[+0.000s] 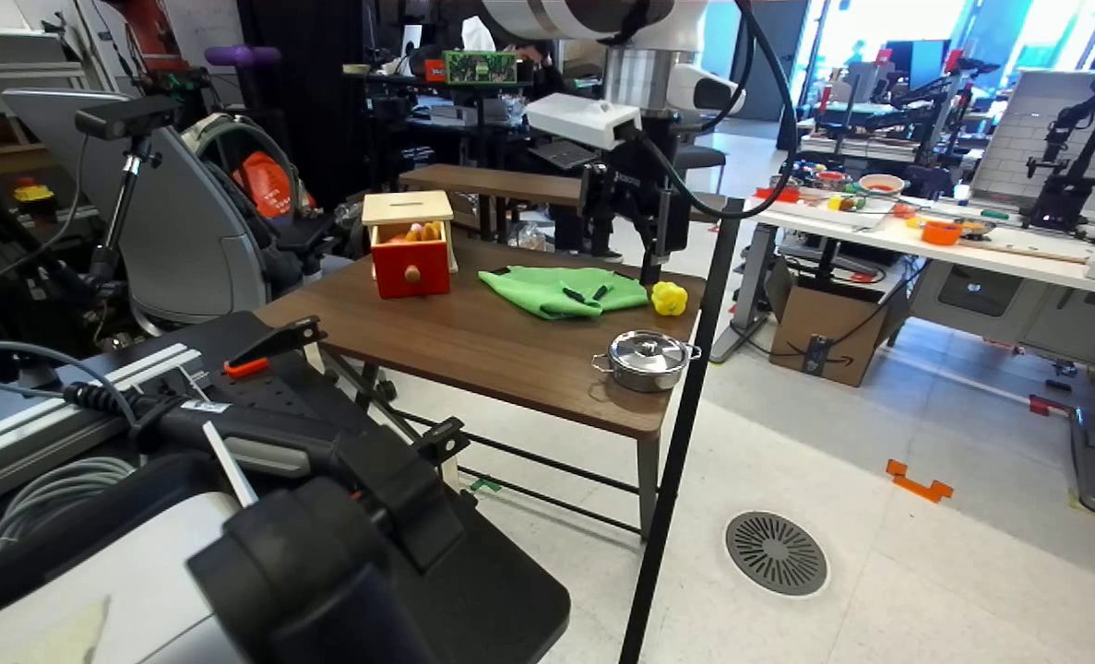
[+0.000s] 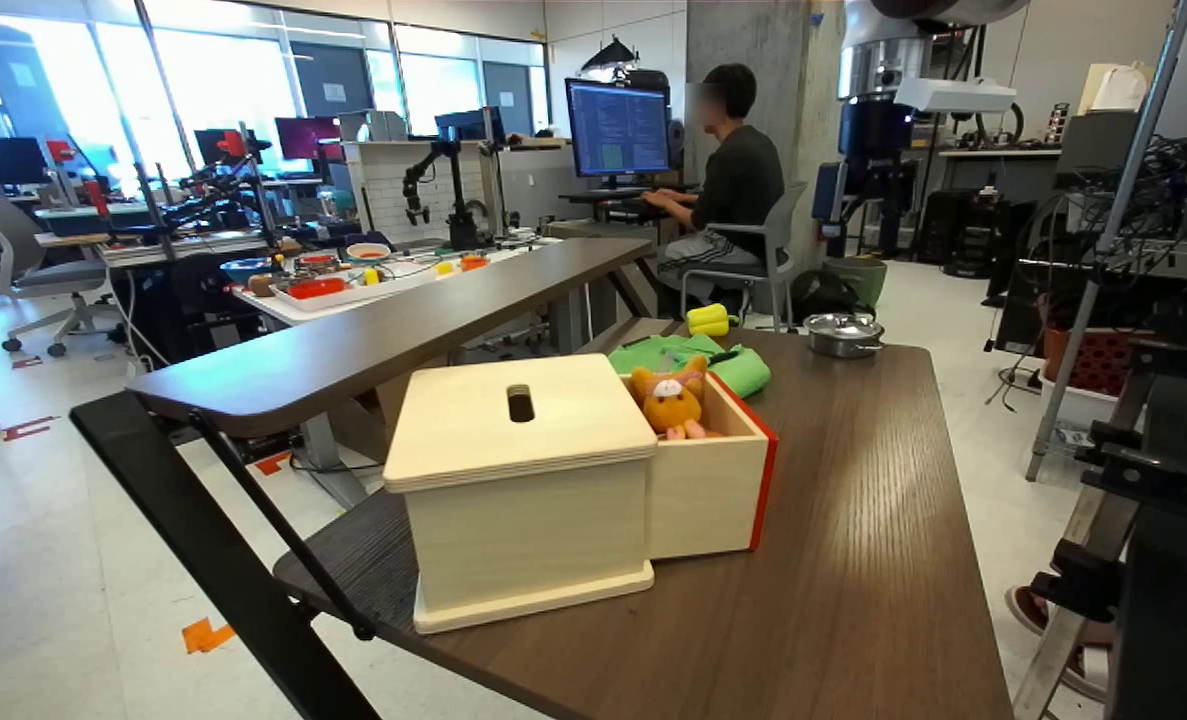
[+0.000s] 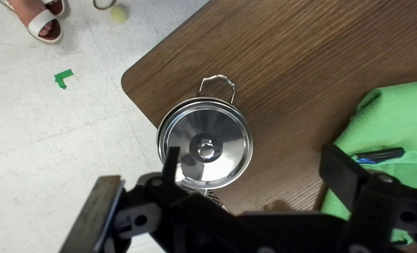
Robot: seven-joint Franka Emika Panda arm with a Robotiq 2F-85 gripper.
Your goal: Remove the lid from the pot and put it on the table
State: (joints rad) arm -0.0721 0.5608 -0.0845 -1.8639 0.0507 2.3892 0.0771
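Observation:
The silver pot (image 1: 647, 378) stands near a corner of the dark brown table (image 1: 473, 341); it also shows in an exterior view (image 2: 841, 346). The shiny round lid (image 3: 226, 123) with its central knob sits on the pot in the wrist view and shows in both exterior views (image 1: 648, 349) (image 2: 843, 322). My gripper (image 3: 252, 158) is open and empty, raised above the table. In the wrist view one finger overlaps the lid's lower left part, and the other finger is over the green cloth's edge. The gripper hangs in the air in an exterior view (image 2: 858, 220).
A green cloth (image 1: 556, 290) with dark pens on it lies beside the pot. A yellow pepper-like toy (image 1: 669, 298) is behind the pot. A wooden box with a red drawer (image 1: 413, 267) holding toys stands at the far end. A black post (image 1: 685, 433) rises by the table edge.

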